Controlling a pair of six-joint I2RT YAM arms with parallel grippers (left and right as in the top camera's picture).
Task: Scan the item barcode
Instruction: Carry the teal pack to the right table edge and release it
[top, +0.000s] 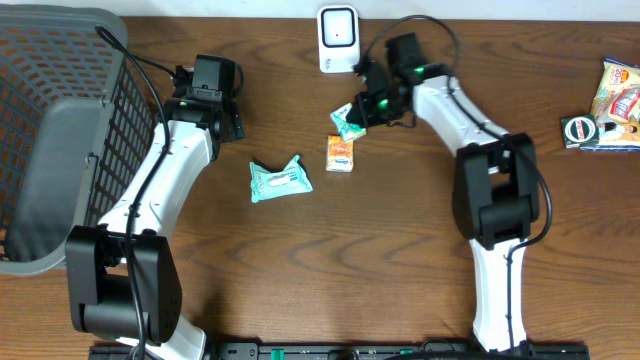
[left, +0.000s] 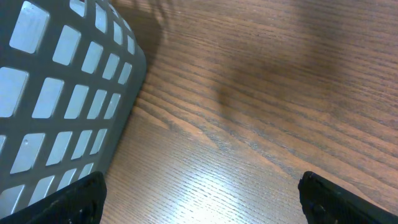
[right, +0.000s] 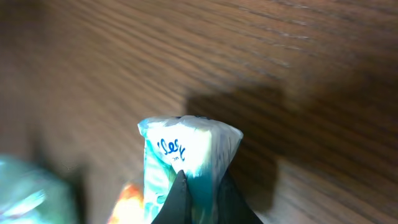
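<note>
Right hand (right: 196, 200) pinched shut on teal packet (right: 181, 152), long axis straight out from its fingertips

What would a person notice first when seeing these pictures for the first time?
The right gripper pinches a small teal-and-white packet close to the white scanner. A big grey basket fills the left side, with the left gripper open beside it.

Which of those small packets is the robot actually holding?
The green-and-white packet pinched in the right hand; the orange packet and the teal pouch lie free on the table.
</note>
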